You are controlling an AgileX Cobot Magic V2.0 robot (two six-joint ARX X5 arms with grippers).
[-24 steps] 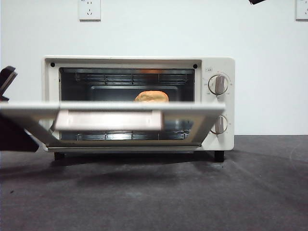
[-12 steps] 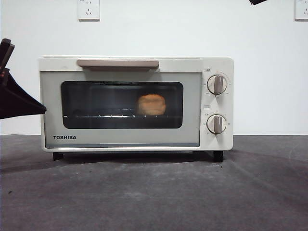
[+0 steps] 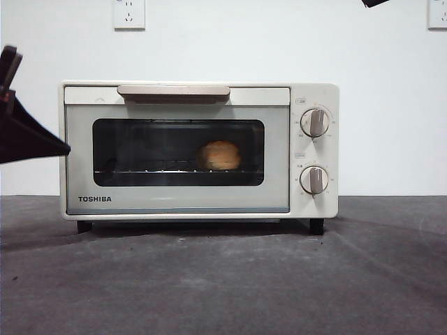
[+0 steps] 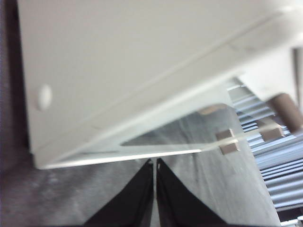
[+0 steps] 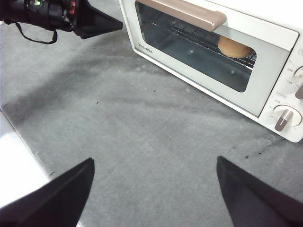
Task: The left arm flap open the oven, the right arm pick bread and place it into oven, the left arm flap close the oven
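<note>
the bread (image 3: 219, 155) sits on the rack inside the oven (image 3: 199, 150), right of centre; the left gripper (image 3: 59, 148) is just beside the oven's left side. the oven stands on the table (image 3: 223, 279).

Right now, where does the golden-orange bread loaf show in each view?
Front view: golden-orange bread loaf behind the cream-white oven's dark glass window, right of centre.
Left wrist view: partly visible through the window.
Right wrist view: loaf behind the window, just beyond the handle's end.
Shared landmark: the beige bar handle.
</note>
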